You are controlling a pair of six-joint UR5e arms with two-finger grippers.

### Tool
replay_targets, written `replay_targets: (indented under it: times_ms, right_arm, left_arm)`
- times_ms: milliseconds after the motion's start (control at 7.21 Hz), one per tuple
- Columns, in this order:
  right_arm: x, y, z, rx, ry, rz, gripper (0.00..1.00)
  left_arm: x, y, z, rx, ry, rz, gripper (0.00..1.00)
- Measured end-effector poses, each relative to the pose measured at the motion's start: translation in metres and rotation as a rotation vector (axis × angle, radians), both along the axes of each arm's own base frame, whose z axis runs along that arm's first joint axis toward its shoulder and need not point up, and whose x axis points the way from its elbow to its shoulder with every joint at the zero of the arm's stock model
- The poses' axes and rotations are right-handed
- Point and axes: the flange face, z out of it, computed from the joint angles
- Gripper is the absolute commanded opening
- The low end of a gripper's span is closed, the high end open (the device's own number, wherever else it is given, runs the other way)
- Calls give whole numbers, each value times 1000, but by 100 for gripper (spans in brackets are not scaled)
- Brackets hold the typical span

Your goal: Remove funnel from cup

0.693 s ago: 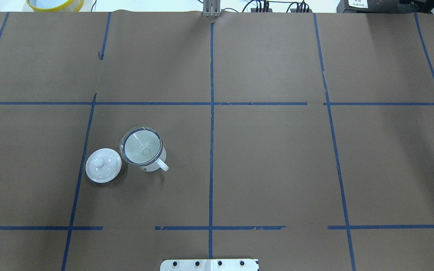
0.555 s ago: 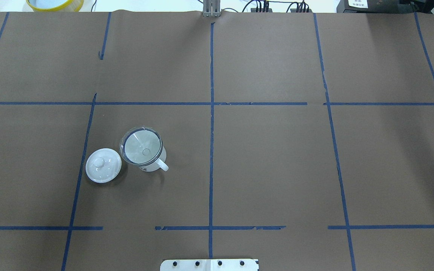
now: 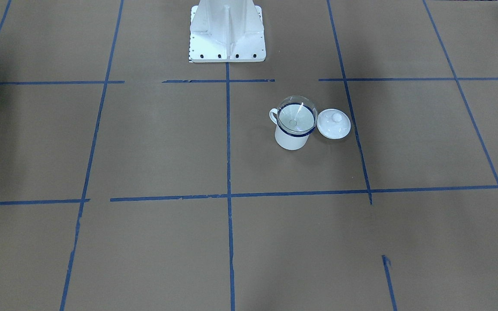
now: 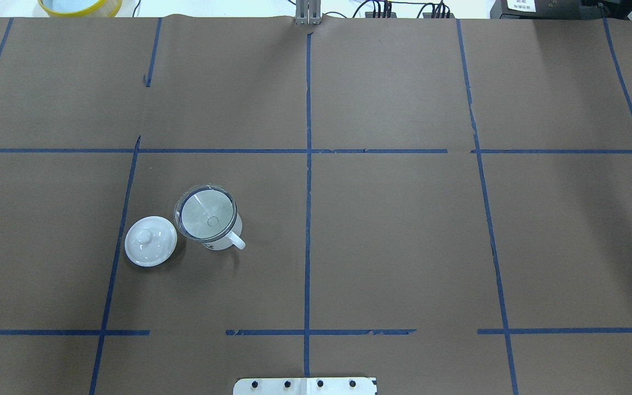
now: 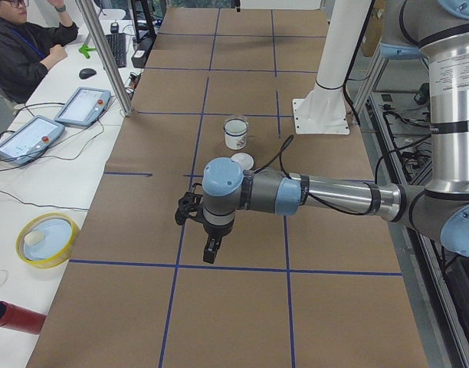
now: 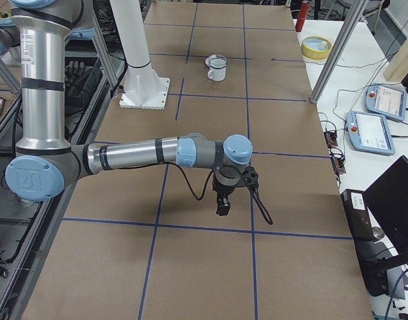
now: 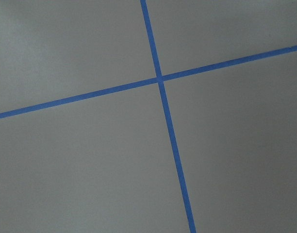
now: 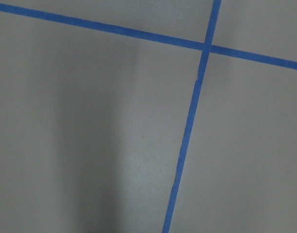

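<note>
The desk [image 4: 404,247] carries brown paper marked with a blue tape grid. The left claw [image 5: 211,253] hangs over bare paper, well apart from the cup [image 3: 291,141]. The right claw [image 6: 222,205] hangs likewise toward the other end. Whether either claw is open or closed cannot be told.

The funnel [image 4: 207,214] sits in the cup, cone on the rim, spout inside. This probably holds it upright, so a straight lift should free it. The lid [image 4: 150,241] lies just beside the cup, opposite the handle.
</note>
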Motion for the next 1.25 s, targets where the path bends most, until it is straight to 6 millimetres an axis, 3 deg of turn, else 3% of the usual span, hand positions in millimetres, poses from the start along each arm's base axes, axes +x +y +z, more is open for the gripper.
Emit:
replay_targets:
  times_ms: [277, 555, 693, 832, 1248]
  right_arm:
    - [0, 0, 0, 0, 0, 0, 100]
    - [0, 0, 0, 0, 0, 0, 100]
    - [0, 0, 0, 0, 0, 0, 100]
    - [0, 0, 0, -1, 0, 1, 100]
    - [0, 0, 0, 0, 0, 1, 100]
  left_arm:
    - [-2, -34, -38, 99, -4, -3, 100]
    - [4, -37, -59, 146, 64, 0, 100]
    - [21, -40, -78, 140, 118, -9, 100]
    - [57, -47, -104, 100, 143, -26, 100]
    - [206, -67, -210, -77, 199, -137, 100]
